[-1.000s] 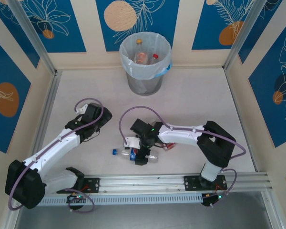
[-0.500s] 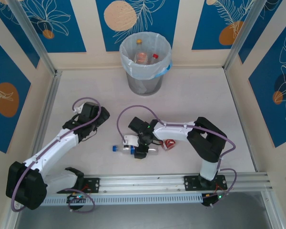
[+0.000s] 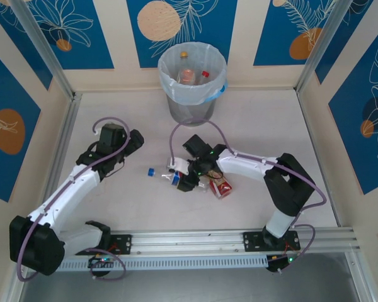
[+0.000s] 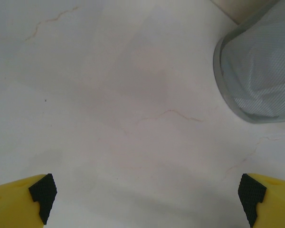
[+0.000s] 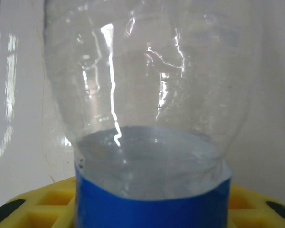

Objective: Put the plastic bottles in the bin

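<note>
A clear plastic bottle [image 3: 172, 178] with a blue label and blue cap hangs just above the middle of the table, and my right gripper [image 3: 186, 181] is shut on it. In the right wrist view the blue-labelled bottle [image 5: 147, 95] stands between the yellow fingers [image 5: 42, 199] of that gripper [image 5: 152, 211]. A red-labelled bottle [image 3: 222, 187] lies on the table just right of that gripper. The bin [image 3: 192, 104], a grey mesh basket with a white liner, stands at the back centre with two bottles [image 3: 189, 74] inside. My left gripper [image 3: 136, 141] hangs open over bare table, left of the held bottle.
The left wrist view has the bin's mesh wall [image 4: 261, 71] at its upper right and my left gripper [image 4: 145, 204] wide apart over the cracked white tabletop [image 4: 133, 95]. Blue patterned walls close the table in on three sides, with a metal rail [image 3: 227, 239] along the near edge.
My right gripper closed on the blue-labelled bottle and carried it away from the near edge towards the bin, uncovering the red-labelled bottle. The left arm swung slightly back and left.
</note>
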### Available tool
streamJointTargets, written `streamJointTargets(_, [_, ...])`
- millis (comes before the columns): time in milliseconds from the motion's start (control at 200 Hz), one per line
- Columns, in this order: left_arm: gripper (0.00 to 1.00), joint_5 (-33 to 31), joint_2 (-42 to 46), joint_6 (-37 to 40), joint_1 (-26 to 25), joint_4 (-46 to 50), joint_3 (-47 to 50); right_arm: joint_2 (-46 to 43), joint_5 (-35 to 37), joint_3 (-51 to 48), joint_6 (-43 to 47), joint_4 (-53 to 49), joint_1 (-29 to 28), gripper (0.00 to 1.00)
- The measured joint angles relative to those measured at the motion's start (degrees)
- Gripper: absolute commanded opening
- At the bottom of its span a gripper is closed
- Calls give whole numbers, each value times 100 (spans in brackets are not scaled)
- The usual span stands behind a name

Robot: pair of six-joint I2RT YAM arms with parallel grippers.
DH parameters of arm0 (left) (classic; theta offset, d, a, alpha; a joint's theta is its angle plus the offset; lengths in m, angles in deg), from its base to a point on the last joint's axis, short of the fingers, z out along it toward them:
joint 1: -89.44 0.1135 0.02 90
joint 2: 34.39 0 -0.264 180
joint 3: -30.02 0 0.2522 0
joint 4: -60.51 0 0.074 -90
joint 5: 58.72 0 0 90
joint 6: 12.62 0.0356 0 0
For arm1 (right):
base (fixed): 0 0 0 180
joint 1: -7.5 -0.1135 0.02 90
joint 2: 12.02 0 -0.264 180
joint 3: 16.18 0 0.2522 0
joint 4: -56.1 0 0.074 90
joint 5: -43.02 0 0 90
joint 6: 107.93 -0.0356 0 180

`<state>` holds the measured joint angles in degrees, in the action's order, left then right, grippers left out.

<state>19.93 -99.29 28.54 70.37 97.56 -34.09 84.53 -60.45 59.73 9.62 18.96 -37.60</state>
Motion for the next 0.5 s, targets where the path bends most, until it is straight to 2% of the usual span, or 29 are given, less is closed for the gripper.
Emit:
streamJointTargets(235, [100, -26, -4, 85, 393, 24, -52, -767, -1147, -199, -645, 1034, 935, 40])
streamJointTargets(500, [100, 48, -7, 83, 535, -46, 155, -1248, -1978, -341, -1786, 2389, 1895, 39])
